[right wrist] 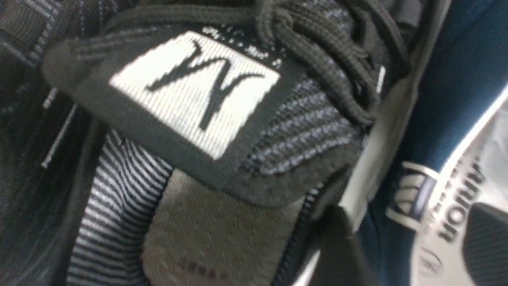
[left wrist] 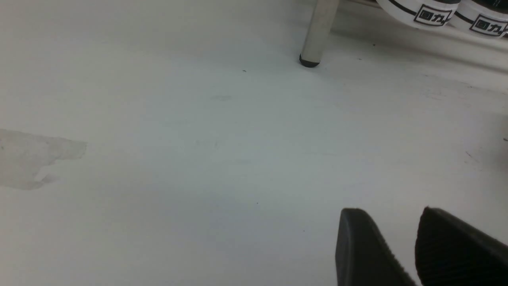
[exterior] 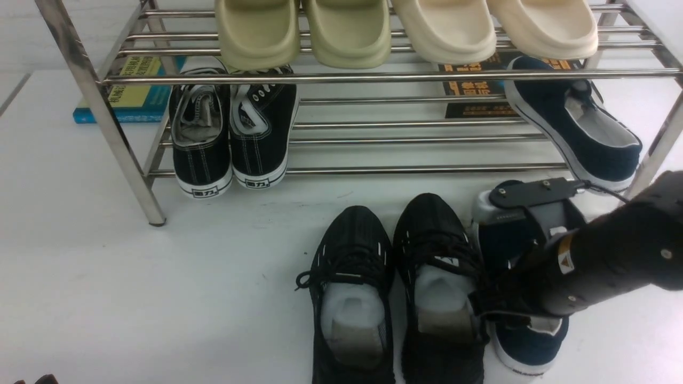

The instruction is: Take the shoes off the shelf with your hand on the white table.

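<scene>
One navy slip-on shoe (exterior: 525, 346) lies on the white table (exterior: 213, 277), close beside the right black mesh sneaker (exterior: 437, 256). My right gripper (exterior: 512, 298) is open and straddles this shoe's side wall (right wrist: 436, 79): one finger is outside by the sneaker, the other over the printed insole (right wrist: 448, 222). The other navy shoe (exterior: 581, 128) rests tilted on the lower tier of the chrome shelf (exterior: 373, 77), at its right end. My left gripper (left wrist: 393, 212) hovers open over bare table, holding nothing.
A pair of black mesh sneakers (exterior: 352, 277) stands on the table before the shelf. Black lace-up sneakers (exterior: 229, 138) sit on the lower tier at left, two pairs of pale slippers (exterior: 304, 32) on top. Books (exterior: 133, 90) lie behind. A shelf leg (left wrist: 317, 31) is near the left gripper.
</scene>
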